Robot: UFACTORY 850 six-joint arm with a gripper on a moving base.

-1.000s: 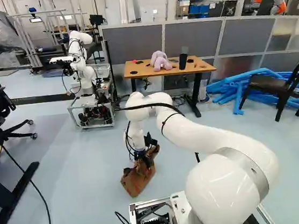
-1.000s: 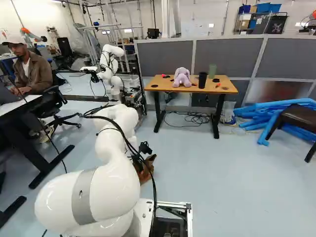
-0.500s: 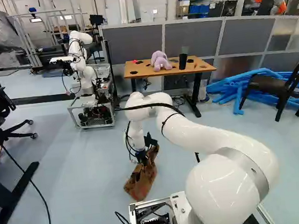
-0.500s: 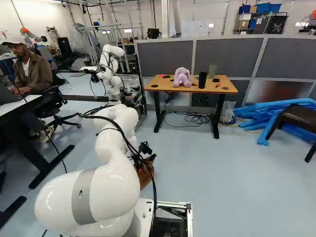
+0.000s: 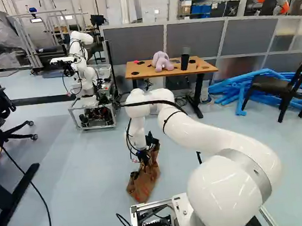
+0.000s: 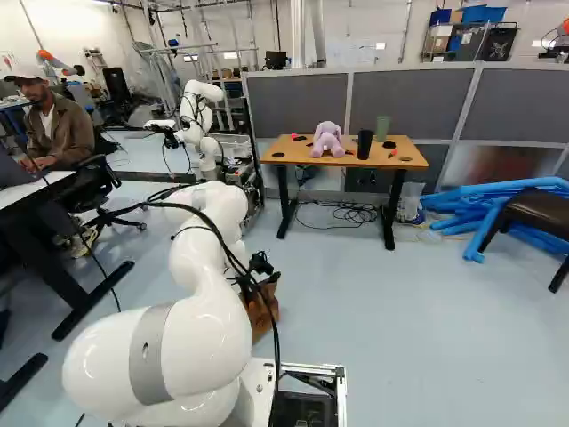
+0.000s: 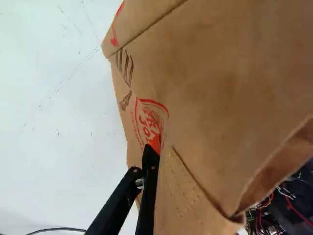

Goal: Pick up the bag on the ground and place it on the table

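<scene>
Bag (image 5: 143, 182), pinched by the end effector (image 5: 145, 158), lower centre of left base view; to do: carry to the surface (image 5: 205, 67), upper centre, and release.

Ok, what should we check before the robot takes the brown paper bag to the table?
1. Gripper shut on the paper bag: ok, it pinches the bag near one edge.
2. Bag off the floor: cannot tell, its bottom may be touching.
3. Bag hanging straight: not ok, it leans in the left base view.
4. Bag above the table: not ok, the table is farther ahead.
5. Tabletop free of other things: not ok, a purple plush toy and black cup are there.
</scene>
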